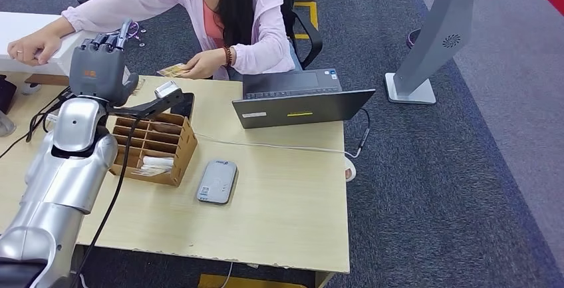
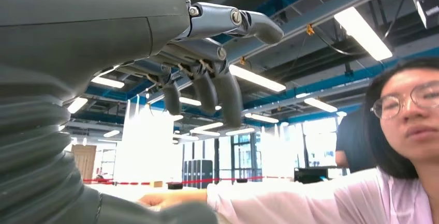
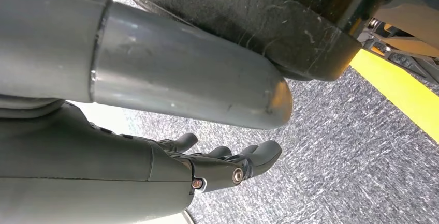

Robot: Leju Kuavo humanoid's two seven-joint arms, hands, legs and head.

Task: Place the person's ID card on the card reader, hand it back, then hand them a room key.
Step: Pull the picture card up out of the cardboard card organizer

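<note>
Across the table sits a person who holds a tan ID card [image 1: 174, 70] in one hand [image 1: 203, 64], just past the table's far edge. My left hand [image 1: 100, 62] is raised at the table's far left, fingers up and apart, holding nothing; it stands left of the card and apart from it. Seen from the left wrist, that hand [image 2: 207, 79] has nothing between its fingers. The grey-white card reader [image 1: 217, 181] lies flat mid-table. A wooden compartment box [image 1: 183, 158] beside it holds white key cards [image 1: 156, 163]. My right hand [image 3: 222, 164] hangs over grey carpet, empty.
An open laptop [image 1: 299, 98] stands at the table's far edge, with a white cable [image 1: 279, 145] running across the table in front of it. A black phone lies flat behind the box. The person's other arm rests on a white counter [image 1: 26, 28]. A grey pedestal [image 1: 439, 42] stands on the floor to the right.
</note>
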